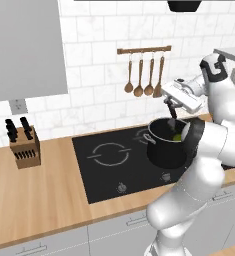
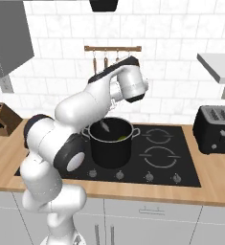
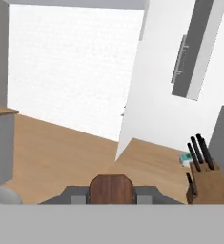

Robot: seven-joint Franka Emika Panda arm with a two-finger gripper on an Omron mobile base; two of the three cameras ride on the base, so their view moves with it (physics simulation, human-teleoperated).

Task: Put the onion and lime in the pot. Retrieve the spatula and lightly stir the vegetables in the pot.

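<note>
stir step | my hand [image 1: 172, 102] pinches spatula [image 1: 172, 117] dipped in pot [image 1: 167, 145] | I keep strokes small, clear of rim, lime [image 1: 177, 138] inside

black pot [image 1: 166, 150], white tiles [image 1: 94, 55], wooden counter [image 1: 34, 190]

The arm [image 1: 209, 150] hides the pot's [image 1: 166, 145] right side; its contents are indistinct.

Readable text: we find none in any view.
Black glass cooktop [image 2: 178, 160]: we see only pale ring outlines and small knob symbols along its front edge, no letters or numbers.
Black boxy toaster [image 2: 216, 128]: we can read no brand.
</note>
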